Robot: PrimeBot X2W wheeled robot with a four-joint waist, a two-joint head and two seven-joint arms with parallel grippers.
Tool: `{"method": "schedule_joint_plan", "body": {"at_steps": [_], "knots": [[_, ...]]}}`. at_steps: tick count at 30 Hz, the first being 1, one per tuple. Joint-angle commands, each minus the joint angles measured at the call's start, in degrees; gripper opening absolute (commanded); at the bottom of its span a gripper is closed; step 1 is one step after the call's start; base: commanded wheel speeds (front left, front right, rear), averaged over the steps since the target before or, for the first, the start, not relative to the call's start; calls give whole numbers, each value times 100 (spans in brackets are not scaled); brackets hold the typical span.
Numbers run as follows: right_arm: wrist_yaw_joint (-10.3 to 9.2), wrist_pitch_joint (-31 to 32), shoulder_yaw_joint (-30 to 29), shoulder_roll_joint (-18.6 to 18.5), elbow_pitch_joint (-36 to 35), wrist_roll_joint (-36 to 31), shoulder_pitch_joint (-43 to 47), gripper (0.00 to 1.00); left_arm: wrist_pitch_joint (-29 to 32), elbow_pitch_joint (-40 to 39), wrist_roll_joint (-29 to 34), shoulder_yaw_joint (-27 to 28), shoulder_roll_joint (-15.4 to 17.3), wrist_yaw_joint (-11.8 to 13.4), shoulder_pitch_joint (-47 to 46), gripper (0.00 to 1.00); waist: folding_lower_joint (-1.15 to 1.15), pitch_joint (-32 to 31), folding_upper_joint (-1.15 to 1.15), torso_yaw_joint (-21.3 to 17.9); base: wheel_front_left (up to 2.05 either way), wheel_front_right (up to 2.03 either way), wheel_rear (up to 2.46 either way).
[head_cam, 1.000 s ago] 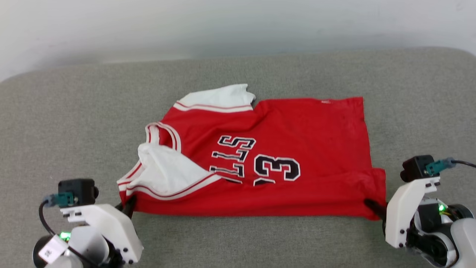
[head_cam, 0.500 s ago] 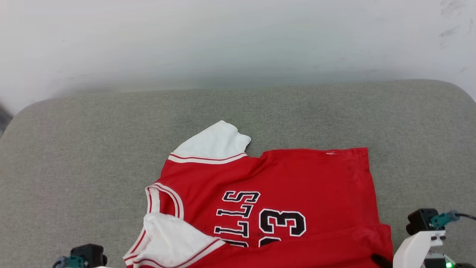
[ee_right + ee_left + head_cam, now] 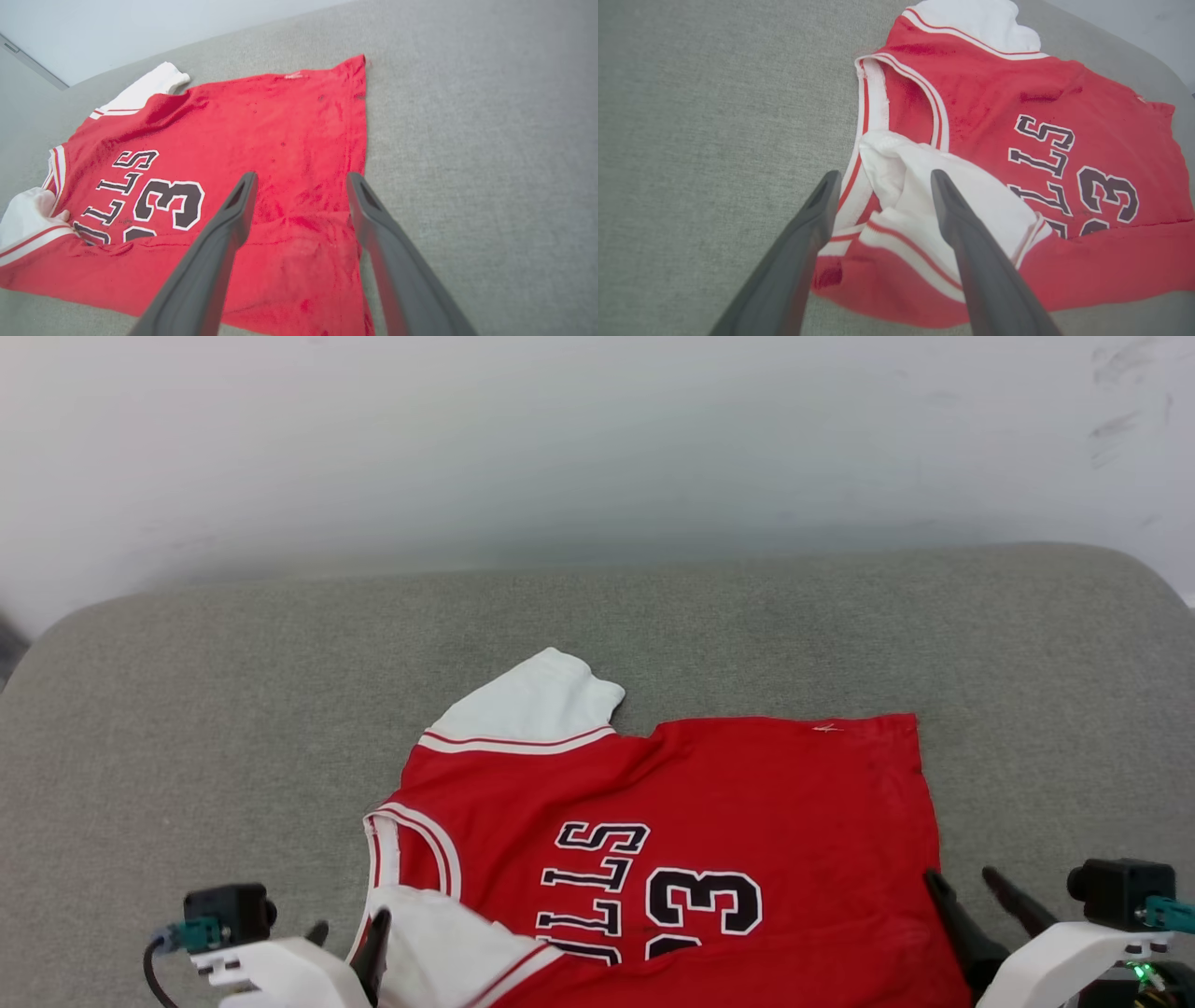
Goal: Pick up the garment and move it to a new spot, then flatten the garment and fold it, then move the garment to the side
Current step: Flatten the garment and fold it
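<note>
- My left gripper (image 3: 883, 179) has its two fingers spread wide and holds nothing. They straddle the near white sleeve (image 3: 915, 196) at the collar end of the garment (image 3: 747, 784). I cannot tell whether either tip touches the cloth.
- My right gripper (image 3: 302, 179) is parted and empty too, at the hem-end corner. One finger is over red cloth and the other over the grey cushion (image 3: 233, 709).
- A second ago both grippers were pinched shut on the two near corners. Both have since let go, so the garment now lies on its own.
- It rests on the cushion in front of me, collar to my left and hem to my right. Its near long edge is turned up over the lower part of the print (a red band cuts off part of the first digit).
- In the head view the garment sits lower than before and more of the wall (image 3: 560, 448) shows. That is my head camera tipping up, not the cloth sliding.
- I judge the release closes one lengthwise fold.
- The near sleeve is bunched and the far sleeve (image 3: 532, 705) pokes out past the red body, so more folding seems due. The move to the side would come after that.
</note>
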Motion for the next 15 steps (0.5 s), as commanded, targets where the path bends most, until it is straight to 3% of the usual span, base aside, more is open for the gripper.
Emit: {"method": "schedule_joint_plan", "body": {"at_steps": [1,7,15], "knots": [[-2,-168,-22,21,-37,-107,-62,100,-96,-9,49,20,6,-39,-113,100,0,-35,0,-29,0,0,0],[-2,-1047,-154,197,-148,-581,-204,100,-677,52,421,39,-22,-144,-638,100,0,-69,0,-195,0,0,0],[-2,-1361,-218,397,-583,-847,-583,100,-1084,381,770,-54,-148,-408,-1843,100,0,481,0,-546,0,0,0]]}}
